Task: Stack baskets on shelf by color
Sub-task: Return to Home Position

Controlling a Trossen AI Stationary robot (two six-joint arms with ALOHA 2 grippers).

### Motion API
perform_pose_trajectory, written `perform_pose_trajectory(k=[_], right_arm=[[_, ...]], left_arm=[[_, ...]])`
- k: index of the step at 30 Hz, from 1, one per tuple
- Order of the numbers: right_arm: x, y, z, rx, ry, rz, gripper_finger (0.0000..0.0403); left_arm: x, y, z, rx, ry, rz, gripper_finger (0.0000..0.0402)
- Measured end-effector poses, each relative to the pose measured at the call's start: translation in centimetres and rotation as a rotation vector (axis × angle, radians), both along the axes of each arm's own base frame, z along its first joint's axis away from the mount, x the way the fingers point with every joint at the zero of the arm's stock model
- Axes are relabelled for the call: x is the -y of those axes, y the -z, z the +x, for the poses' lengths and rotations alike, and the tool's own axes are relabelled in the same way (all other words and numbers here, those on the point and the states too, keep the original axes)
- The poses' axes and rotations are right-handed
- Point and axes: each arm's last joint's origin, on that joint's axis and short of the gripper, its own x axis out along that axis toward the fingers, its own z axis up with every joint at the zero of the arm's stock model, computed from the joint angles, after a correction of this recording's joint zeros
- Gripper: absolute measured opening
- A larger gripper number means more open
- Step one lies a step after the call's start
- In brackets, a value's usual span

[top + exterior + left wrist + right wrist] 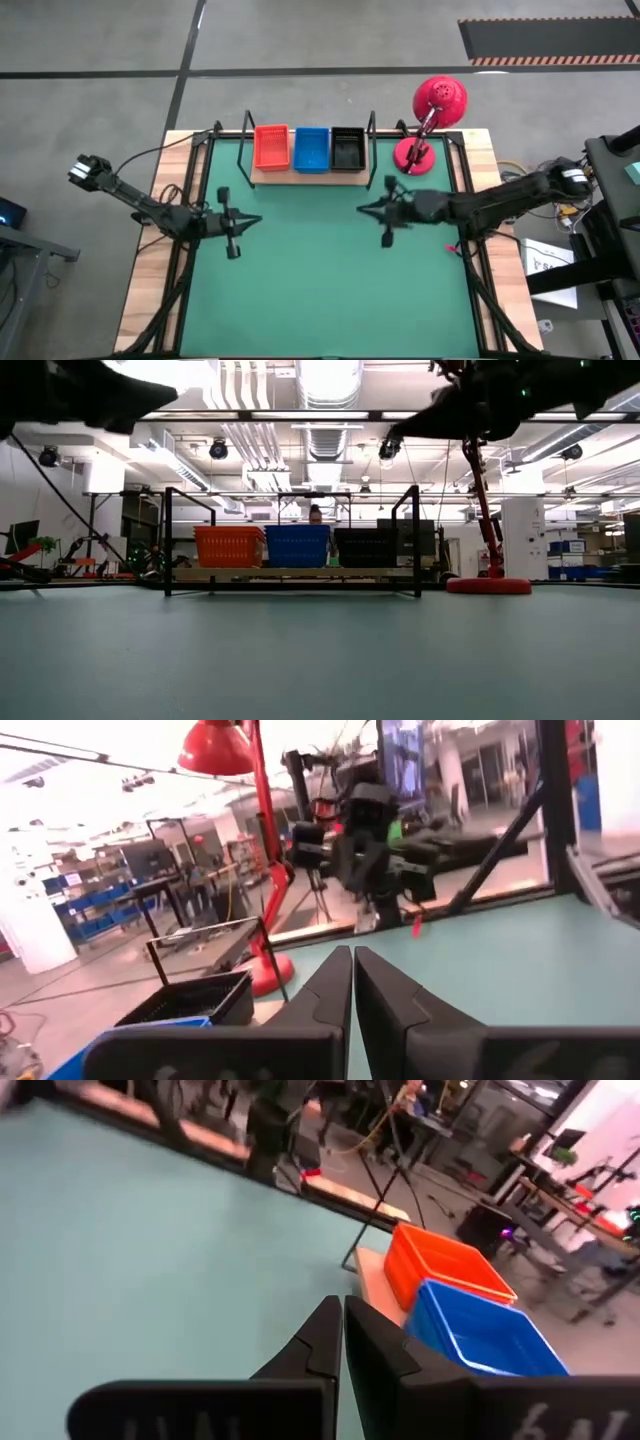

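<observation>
An orange basket (271, 147), a blue basket (311, 149) and a black basket (348, 149) stand side by side on the wooden shelf (306, 178) at the table's far edge. In the low view each is a stack: orange (229, 546), blue (297, 546), black (366, 547). My left gripper (258, 220) hovers shut over the mat's left part, holding nothing. My right gripper (362, 209) hovers shut right of centre, also holding nothing. Both point toward the table's middle, roughly level.
A red desk lamp (432, 110) stands at the far right, beside the shelf's right wire upright (372, 135). The green mat (320, 290) stretches bare across the near half. A person (316, 515) shows beyond the shelf in the low view.
</observation>
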Motion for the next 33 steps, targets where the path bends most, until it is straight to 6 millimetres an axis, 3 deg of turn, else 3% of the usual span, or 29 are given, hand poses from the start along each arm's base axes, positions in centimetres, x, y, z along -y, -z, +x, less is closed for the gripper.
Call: perform_pose_trajectory(k=[5,11,20,23,25,30,33], right_arm=[[2.3,-0.4,-2.9,0.060,-0.011,0.082,0.0009],[3.1,0.3,-5.2,0.066,0.023,0.045,0.0008],[4.2,0.2,-7.5,0.137,0.044,0.021,0.0008],[4.2,0.8,-7.9,0.143,0.021,0.022,0.0008],[4.3,1.3,-8.1,0.135,0.026,0.017,0.0008],[4.9,1.7,-8.5,0.132,0.066,0.010,0.0008],[5.1,1.9,-8.9,0.142,0.055,0.011,0.0008]], left_arm=[[-0.7,2.0,-1.3,0.049,0.003,-0.053,0.0000],[-0.8,2.6,-1.5,0.016,0.013,-0.119,0.0000],[-1.7,0.7,-2.3,0.020,-0.186,-0.002,0.0000],[-1.9,0.7,-2.5,-0.016,-0.059,-0.060,0.0000],[-1.9,1.8,-2.6,-0.104,0.068,-0.127,0.0000],[-3.0,3.5,-2.9,-0.253,0.075,-0.242,0.0000],[-3.2,3.5,-3.0,-0.276,0.196,-0.256,0.0000]])
